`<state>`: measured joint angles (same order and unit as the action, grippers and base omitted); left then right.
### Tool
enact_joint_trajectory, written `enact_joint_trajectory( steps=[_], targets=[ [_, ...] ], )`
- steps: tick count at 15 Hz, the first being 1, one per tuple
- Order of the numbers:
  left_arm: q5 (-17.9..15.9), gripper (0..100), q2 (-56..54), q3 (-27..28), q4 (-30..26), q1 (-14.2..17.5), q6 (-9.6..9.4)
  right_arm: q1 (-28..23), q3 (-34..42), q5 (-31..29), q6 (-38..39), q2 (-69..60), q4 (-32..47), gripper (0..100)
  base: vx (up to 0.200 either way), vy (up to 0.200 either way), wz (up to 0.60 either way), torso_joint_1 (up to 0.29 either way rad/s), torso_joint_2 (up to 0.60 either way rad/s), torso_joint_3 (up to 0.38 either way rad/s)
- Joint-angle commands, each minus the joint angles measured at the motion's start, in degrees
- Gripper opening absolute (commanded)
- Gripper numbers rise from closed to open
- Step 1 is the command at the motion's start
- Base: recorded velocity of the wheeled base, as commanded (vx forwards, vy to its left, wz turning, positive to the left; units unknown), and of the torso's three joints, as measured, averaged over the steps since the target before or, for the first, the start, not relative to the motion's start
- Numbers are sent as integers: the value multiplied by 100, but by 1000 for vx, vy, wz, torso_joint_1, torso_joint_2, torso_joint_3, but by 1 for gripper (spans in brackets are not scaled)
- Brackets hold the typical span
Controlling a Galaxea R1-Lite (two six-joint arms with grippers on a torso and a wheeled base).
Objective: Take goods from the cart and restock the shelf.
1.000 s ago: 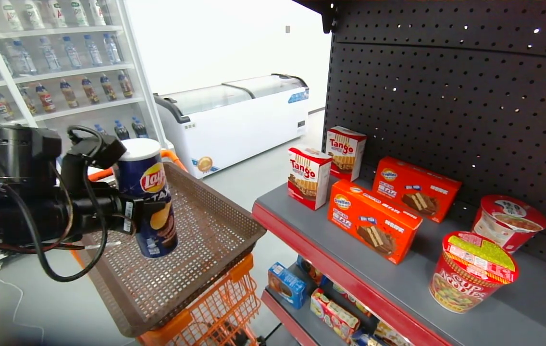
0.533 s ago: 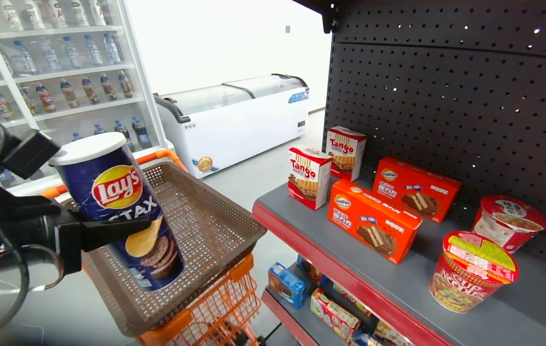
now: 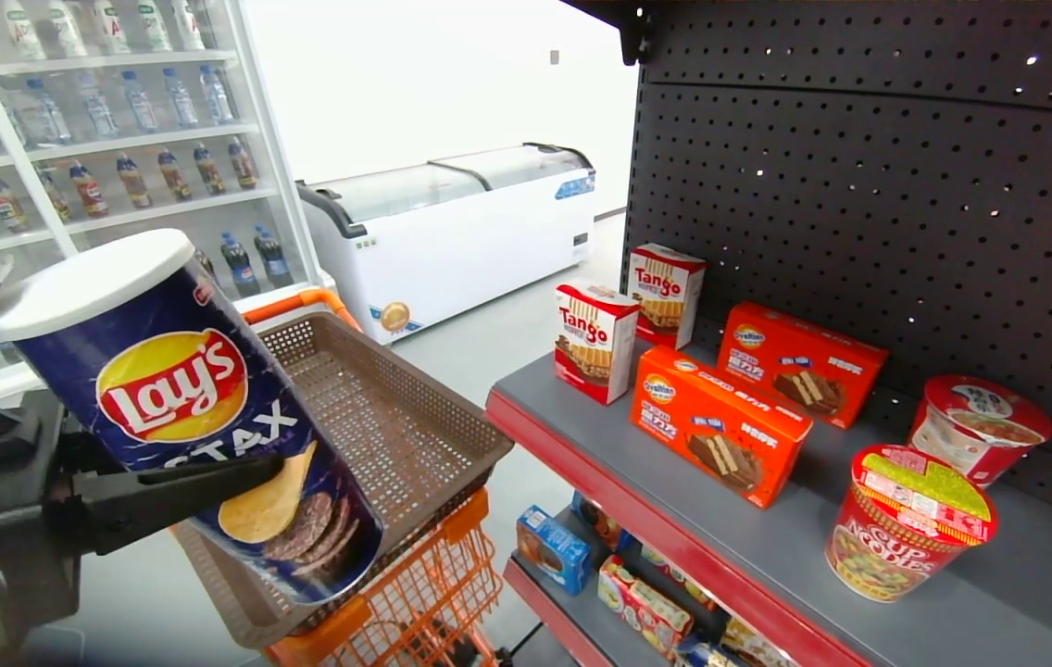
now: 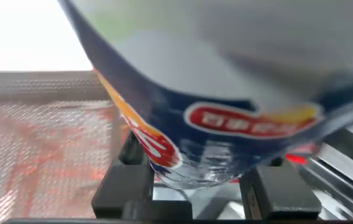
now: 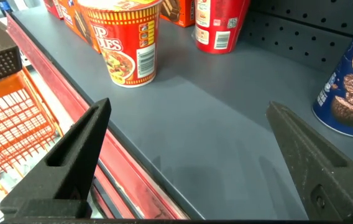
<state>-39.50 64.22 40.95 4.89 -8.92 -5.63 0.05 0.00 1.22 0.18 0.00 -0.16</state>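
Left tool (image 4: 201, 186) grips a tilted blue cylindrical crisp can with a white lid (image 3: 165, 398), in front of the brown perforated plastic basket (image 3: 378, 435) on the orange wire cart (image 3: 424, 593). Right tool (image 5: 189, 112), spread wide, hangs over the grey metal shelf (image 3: 572, 417) near a red noodle cup (image 5: 127, 40).

Grey shelf board (image 3: 785, 547) with a red front edge (image 3: 637, 519), backed by a black perforated metal panel (image 3: 859, 185).

- **Left end of the board:** two upright white-and-red cardboard cartons, the front wafer box (image 3: 594, 342) and the rear wafer box (image 3: 666, 294), close together.
- **Next along:** two flat orange cardboard cartons, the front biscuit box (image 3: 720, 425) and the rear biscuit box (image 3: 801, 363), side by side.
- **Further right:** two red paper tubs, both upright. The front noodle cup (image 3: 907, 522) is near the edge and the rear noodle cup (image 3: 978, 428) is near the panel.
- **Right wrist view:** a blue cylindrical snack can (image 5: 349, 87) stands on the same board.
- **Shelf below:** a small blue box (image 3: 554, 548) lies there.
- **Beside the shelf:** an orange wire cart (image 3: 415, 593) carries a brown perforated plastic tray (image 3: 378, 435).
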Motion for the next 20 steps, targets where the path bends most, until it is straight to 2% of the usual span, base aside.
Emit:
enact_joint_trajectory(
  steps=[1, 5, 6, 7, 9, 10, 12, 19, 20],
  targets=[
    [-84, 0, 56, -61, -5, -303, -8, 4, 0, 1, -1, 9, -2, 100, 0, 0, 0, 0, 0, 0],
    [-673, 0, 152, -87, 12, -364, 9, 4, 0, 10, -9, 9, -2, 100, 0, 0, 0, 0, 0, 0],
    [-1095, 0, 196, -87, 12, -444, -8, 4, 0, 10, -9, 9, -2, 100, 0, 0, 0, 0, 0, 0],
    [-1297, 0, 196, -87, 12, -567, -8, 4, 0, 10, -9, 9, -2, 100, 0, 0, 0, 0, 0, 0],
    [-1341, 0, 214, -105, 12, -619, -8, 4, 0, 10, -9, 9, -2, 100, 0, 0, 0, 0, 0, 0],
    [-1341, 0, 249, -210, 12, -637, -96, 4, 0, 10, -9, 9, -2, 100, 0, 0, 0, 0, 0, 0],
    [-1289, 0, 390, -403, -41, -628, -448, 4, 0, 10, -9, 9, -2, 100, 0, 0, 0, 0, 0, 0],
    [-1289, 0, 600, -377, -32, -909, -483, 4, 0, 10, -9, 9, -2, 100, 0, 0, 0, 0, 0, 0],
    [-1289, 0, 618, -368, -32, -909, -535, 4, 0, 10, -9, 9, -2, 100, 0, 0, 0, 0, 0, 0]
  ],
)
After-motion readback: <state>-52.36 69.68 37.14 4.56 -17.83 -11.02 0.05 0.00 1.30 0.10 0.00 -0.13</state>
